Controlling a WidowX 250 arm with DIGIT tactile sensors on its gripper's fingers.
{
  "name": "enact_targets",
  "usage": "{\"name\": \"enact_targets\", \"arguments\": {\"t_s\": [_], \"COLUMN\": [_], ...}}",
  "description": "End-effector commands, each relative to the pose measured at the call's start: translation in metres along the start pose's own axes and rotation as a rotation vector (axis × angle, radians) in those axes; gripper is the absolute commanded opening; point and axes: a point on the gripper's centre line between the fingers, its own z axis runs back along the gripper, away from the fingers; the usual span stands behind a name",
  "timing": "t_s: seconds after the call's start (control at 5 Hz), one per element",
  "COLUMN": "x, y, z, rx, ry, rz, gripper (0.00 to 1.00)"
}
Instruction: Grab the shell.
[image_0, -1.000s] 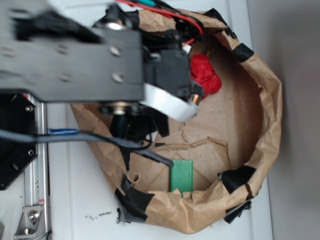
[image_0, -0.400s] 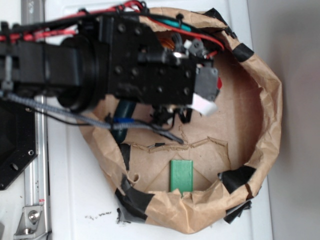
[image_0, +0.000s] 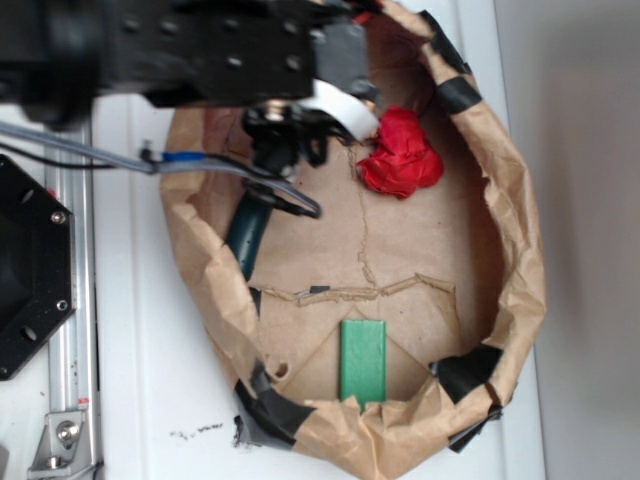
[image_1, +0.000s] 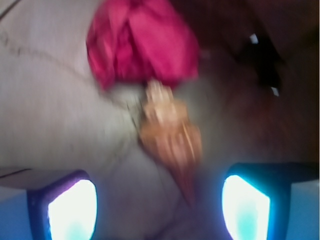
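— My gripper (image_1: 159, 207): jaws spread wide, one lit pad (image_1: 72, 210) low at the left of the wrist view, the other low at the right. Nothing between them is clamped.

— And the shell?

— The shell (image_1: 170, 142) lies on the brown paper floor (image_0: 420, 235), ahead of my pads and apart from both. Orange-brown, ridged. Its pointed tail runs down toward the gap between the pads; its broad end sits against the red wad (image_1: 140, 45), touching or nearly so. The wrist view is blurred, so I cannot tell which.

— Can you see it from outside?

— No. In the exterior view my arm (image_0: 200, 45) lies across the top edge of the paper bag (image_0: 520, 260) and hides that spot. Only the red wad shows there, near the bag's upper right wall, just beside my gripper's end.

— What else is in the bag?

— A dark green oval piece (image_0: 247, 235) near the left wall, partly under my cable (image_0: 90, 155). A flat green block (image_0: 362, 360) by the bottom edge, well apart from the wad. Black tape patches (image_0: 468, 370) on the rim. The bag stands on a white surface (image_0: 150, 400).
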Motion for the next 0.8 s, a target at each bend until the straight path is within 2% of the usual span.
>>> {"name": "enact_targets", "arguments": {"t_s": [0.0,0.2,0.4,0.6], "x": [-0.013,-0.009,0.010,0.014], "y": [0.009,0.010,0.002,-0.007], "z": [0.022,0.011,-0.007,-0.021], "rx": [0.039,0.015,-0.019,-0.047], "ry": [-0.038,-0.031,-0.026,-0.002], "rz": [0.026,0.025,0.021,-0.008], "gripper": [1.00,1.00,1.00,1.00]}}
